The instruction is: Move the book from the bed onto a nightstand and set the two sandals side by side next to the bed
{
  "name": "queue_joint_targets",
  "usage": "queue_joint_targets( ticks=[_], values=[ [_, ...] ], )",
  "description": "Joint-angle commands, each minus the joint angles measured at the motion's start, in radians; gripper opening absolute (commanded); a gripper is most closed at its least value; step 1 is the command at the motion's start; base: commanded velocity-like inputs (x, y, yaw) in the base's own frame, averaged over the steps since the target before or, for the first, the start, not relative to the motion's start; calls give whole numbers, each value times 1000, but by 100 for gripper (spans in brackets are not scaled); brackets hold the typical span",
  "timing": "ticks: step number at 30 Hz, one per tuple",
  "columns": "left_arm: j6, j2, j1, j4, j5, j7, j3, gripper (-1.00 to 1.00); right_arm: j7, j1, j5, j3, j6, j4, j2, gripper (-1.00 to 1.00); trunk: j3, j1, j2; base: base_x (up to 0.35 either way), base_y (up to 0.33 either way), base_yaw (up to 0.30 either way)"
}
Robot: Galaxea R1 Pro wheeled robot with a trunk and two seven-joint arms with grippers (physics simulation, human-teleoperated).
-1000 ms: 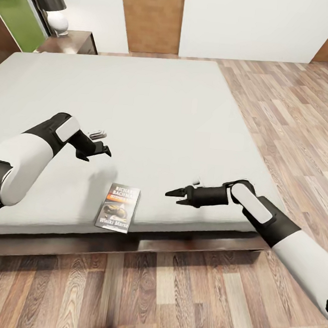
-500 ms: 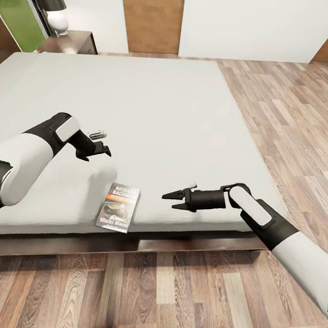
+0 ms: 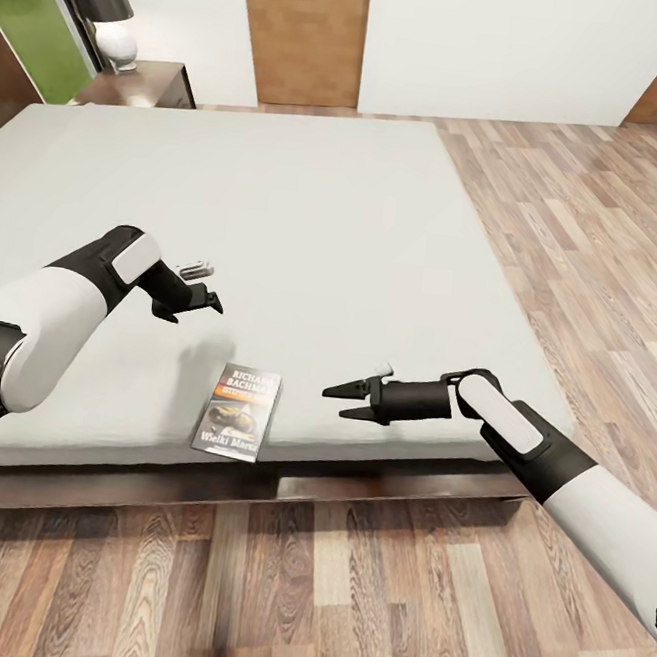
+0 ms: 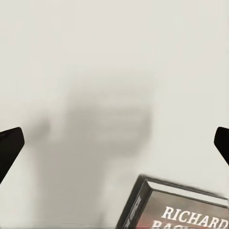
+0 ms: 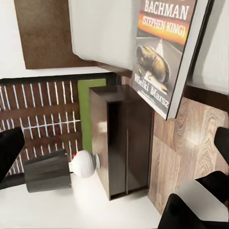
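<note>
Floorboards run along the near side of the bed, and just beyond them the book lies face up at the mattress's near edge, one short end over the lip above the dark frame. It has not shifted over the last second, so your first job, getting it to a nightstand, has not begun.

What has changed is your right claw: it has slid along the bed's near edge toward the book, closing part of the gap, though it is still apart from the cover. Its fingers are spread moderately wide and hold nothing. Its wrist camera has the book off in the upper right, so the approach is not lined up yet; judged from here, the overhanging end gives you something to pinch.

Your left claw has stayed put, hovering over the mattress a little farther in than the book. In its wrist view the two tips sit wide at the edges of the frame, empty, with the book's top corner below.

Farther off, past the bed's far corner, a nightstand carries a white lamp with a dark shade. That is the nearer drop-off you can see.
</note>
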State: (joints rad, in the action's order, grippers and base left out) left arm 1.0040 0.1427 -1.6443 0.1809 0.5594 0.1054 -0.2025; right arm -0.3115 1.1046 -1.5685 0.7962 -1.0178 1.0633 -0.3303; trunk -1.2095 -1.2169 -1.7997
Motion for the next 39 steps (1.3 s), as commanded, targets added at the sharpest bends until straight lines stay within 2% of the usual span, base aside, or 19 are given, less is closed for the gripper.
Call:
queue_joint_targets(
  ticks=[1, 10, 25, 33, 34, 36, 39],
  values=[
    [4, 1, 0, 2, 11, 10, -3, 100, -21, -1, 8, 3, 1, 0, -1, 100, -1, 0, 0, -77, 0, 0],
    [4, 0, 0, 2, 10, 10, -3, 100, -64, -21, 8, 3, 1, 0, 1, 100, -1, 0, 0, -36, 0, 0],
    [4, 1, 0, 2, 10, 11, -4, 100, -70, -41, 8, 4, 1, -1, 3, 100, -1, 0, 0, -1, 0, 0],
    [4, 0, 0, 2, 10, 11, -5, 100, -69, -76, 8, 4, 4, -1, 7, 100, -1, 0, 0, 0, 0, 0],
    [4, 1, 0, 2, 10, 11, -5, 100, -68, -93, 8, 4, 10, -2, 17, 100, -1, 0, 0, 0, 0, 0],
    [4, 1, 0, 2, 10, 11, -5, 100, -66, -153, 9, 2, 30, -2, 61, 100, -1, 0, 0, 0, 0, 0],
    [4, 1, 0, 1, 10, 11, -5, 100, -65, -183, 9, 2, 38, -2, 83, 100, -1, 0, 0, 0, 0, 0]
  ],
)
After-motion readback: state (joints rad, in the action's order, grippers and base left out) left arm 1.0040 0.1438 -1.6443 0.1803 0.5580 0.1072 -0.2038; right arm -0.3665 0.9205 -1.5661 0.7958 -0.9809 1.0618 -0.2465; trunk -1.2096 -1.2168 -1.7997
